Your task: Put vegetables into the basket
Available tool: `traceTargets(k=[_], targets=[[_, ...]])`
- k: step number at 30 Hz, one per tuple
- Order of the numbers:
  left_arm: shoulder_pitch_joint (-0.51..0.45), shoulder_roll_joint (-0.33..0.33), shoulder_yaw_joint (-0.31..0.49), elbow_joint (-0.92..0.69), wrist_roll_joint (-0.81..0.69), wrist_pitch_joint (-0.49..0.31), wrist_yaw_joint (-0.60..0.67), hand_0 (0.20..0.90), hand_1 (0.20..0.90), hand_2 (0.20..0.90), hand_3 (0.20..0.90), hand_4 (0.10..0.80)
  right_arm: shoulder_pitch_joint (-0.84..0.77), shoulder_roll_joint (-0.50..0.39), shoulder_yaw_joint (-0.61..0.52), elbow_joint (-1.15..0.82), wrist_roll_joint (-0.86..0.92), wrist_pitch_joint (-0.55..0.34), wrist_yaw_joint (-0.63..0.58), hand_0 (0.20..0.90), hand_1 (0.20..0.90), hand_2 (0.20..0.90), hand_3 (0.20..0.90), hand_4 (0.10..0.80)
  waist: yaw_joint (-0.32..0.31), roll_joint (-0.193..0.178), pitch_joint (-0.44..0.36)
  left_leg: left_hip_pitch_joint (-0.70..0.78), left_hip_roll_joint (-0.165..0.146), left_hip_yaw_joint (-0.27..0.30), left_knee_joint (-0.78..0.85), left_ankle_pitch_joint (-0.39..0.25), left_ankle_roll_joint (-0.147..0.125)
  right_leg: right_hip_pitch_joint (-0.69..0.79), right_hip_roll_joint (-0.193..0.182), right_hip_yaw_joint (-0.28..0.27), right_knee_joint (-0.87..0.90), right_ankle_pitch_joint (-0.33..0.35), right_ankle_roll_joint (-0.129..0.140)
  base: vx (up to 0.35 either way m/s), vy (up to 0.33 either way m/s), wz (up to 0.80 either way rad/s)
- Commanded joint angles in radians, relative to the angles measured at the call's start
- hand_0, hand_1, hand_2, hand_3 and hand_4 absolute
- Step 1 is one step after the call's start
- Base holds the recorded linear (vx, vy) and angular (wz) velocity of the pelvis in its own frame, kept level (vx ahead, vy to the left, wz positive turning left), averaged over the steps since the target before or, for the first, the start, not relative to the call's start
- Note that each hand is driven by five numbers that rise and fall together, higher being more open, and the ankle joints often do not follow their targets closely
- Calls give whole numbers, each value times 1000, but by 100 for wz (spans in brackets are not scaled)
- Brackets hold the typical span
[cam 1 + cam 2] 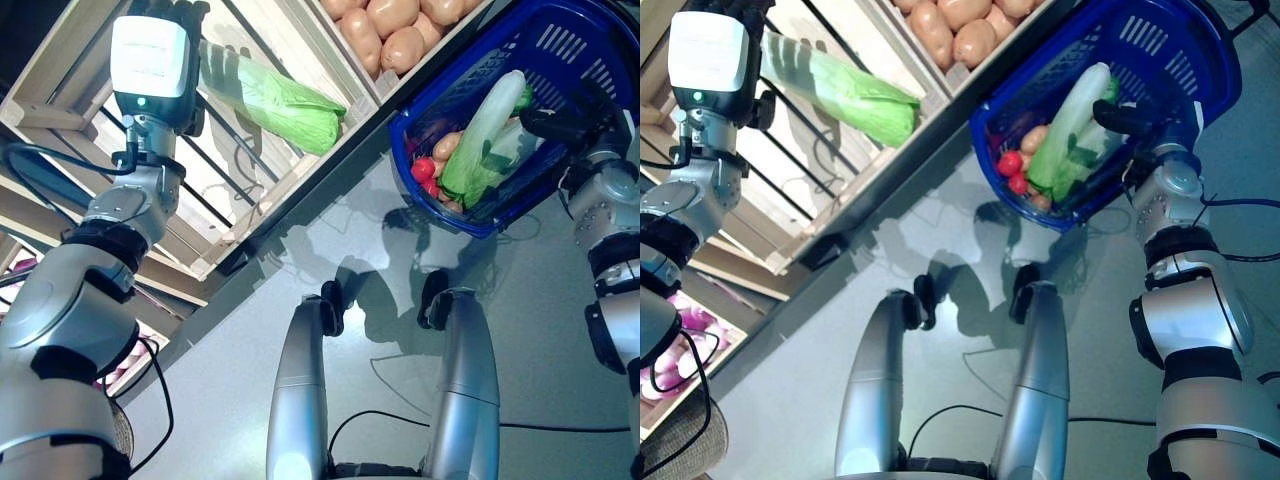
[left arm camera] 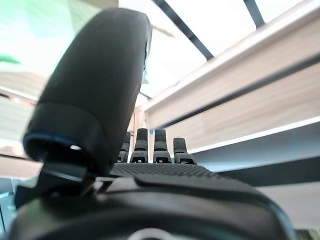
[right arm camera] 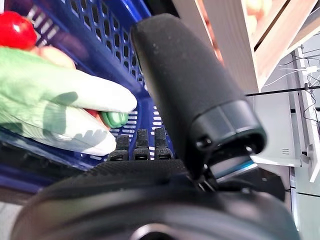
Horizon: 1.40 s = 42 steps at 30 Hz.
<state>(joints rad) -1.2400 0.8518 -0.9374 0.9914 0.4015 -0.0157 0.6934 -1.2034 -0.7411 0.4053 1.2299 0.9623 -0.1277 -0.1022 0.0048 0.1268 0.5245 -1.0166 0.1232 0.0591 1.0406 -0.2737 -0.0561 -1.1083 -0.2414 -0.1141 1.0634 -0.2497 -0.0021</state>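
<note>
The left hand (image 1: 170,15), fingers spread, reached the cabbage (image 1: 272,97) in the crate (image 1: 60,75); a loose hold might drop it short of the basket (image 1: 560,45).

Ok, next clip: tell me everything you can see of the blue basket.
The blue plastic basket has slotted, perforated walls and a solid rim. It is tilted, its opening facing the camera, beside the wooden crate of potatoes. It holds long pale-green cabbages, small red round vegetables and a potato. The right robot hand is at its rim, with fingers against the slotted wall in the wrist view; they are open and do not grip it.
</note>
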Motion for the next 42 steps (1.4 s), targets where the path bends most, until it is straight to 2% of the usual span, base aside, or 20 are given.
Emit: traceTargets(k=[1, 10, 20, 23, 29, 36, 41, 42], targets=[[-186, 122, -11, 30, 25, 40, -10, 900, 900, 900, 900, 800, -74, -60, -2, -21, 79, -78, -4, 900, 900, 900, 900, 800, -16, -25, -4, 53, 28, 3, -107, 20, -14, 104, -3, 43, -63, 2, 41, 11, 33, 1], [-203, 112, -74, 1, 56, -48, -92, 900, 900, 900, 900, 800, -70, -61, 14, -8, 117, -71, 10, 900, 900, 900, 900, 800, -22, -26, -4, 27, 31, 1, -110, 20, -21, 78, 0, 50, -80, 20, 51, -3, 13, -2], [-262, 84, -151, -24, 118, -74, -133, 900, 900, 900, 900, 800, -72, -53, 27, -21, 132, -79, 17, 900, 900, 900, 900, 800, -31, -36, -4, -29, 36, 1, -94, 18, -18, 29, -1, 48, -81, 42, 65, -24, -21, -3], [-279, 65, -176, -22, 148, -105, -157, 900, 900, 900, 900, 800, -73, -45, 30, -31, 130, -78, 16, 900, 900, 900, 900, 800, -36, -42, -4, -43, 39, 1, -86, 16, -17, 17, -2, 45, -81, 47, 69, -7, -17, -3], [-297, 38, -208, -18, 147, -95, -182, 900, 900, 900, 900, 800, -75, -40, 27, -35, 143, -85, 8, 900, 900, 900, 900, 800, -43, -48, -4, -77, 43, -1, -74, 17, -13, -11, -3, 38, -82, 58, 77, -14, -20, -5], [-312, 3, -209, 8, 144, -85, -190, 900, 900, 900, 900, 800, -78, -34, 14, -42, 139, -90, -11, 900, 900, 900, 900, 800, -49, -59, -4, -130, 53, -5, -54, 20, -10, -57, -5, 34, -70, 65, 82, -14, -9, -5], [-325, -23, -205, 30, 128, -27, -206, 900, 900, 900, 900, 800, -79, -24, 3, -55, 146, -117, -2, 900, 900, 900, 900, 800, -52, -68, -4, -167, 56, -8, -44, 23, -6, -88, -7, 29, -63, 71, 85, -6, -9, -2], [-327, -29, -197, 44, 114, 3, -205, 674, 674, 674, 674, 649, -84, -22, 4, -70, 161, -129, 0, 900, 900, 900, 900, 800, -52, -72, -4, -176, 57, -9, -44, 24, -6, -95, -8, 26, -65, 73, 84, 0, 0, 0]])
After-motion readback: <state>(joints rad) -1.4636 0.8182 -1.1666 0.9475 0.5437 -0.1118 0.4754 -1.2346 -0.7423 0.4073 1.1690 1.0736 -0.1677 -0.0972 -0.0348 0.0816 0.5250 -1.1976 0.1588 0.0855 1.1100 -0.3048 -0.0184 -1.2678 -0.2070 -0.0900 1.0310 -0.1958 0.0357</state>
